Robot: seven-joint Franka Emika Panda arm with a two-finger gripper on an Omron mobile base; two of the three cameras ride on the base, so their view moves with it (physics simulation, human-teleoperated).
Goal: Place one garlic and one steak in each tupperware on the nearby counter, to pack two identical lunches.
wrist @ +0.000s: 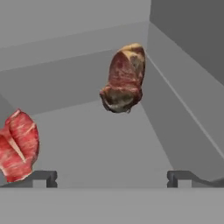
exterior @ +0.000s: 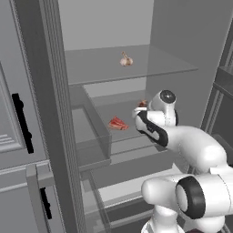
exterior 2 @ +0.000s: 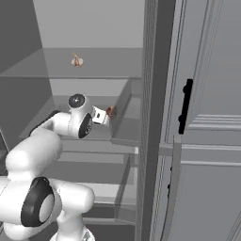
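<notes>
With jaws spread, the gripper (wrist: 112, 177) is aimed inside a fridge at the darker of two steaks; the darker steak (wrist: 123, 78) could be nudged against the side wall.

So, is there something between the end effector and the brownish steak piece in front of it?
Nothing visible. In the hand view the open end effector faces the brownish steak piece over bare grey shelf; the red marbled steak lies aside.

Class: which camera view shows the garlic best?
The left base view: the garlic sits whole on the upper shelf, unobstructed. The right base view shows it smaller, farther off.
</notes>
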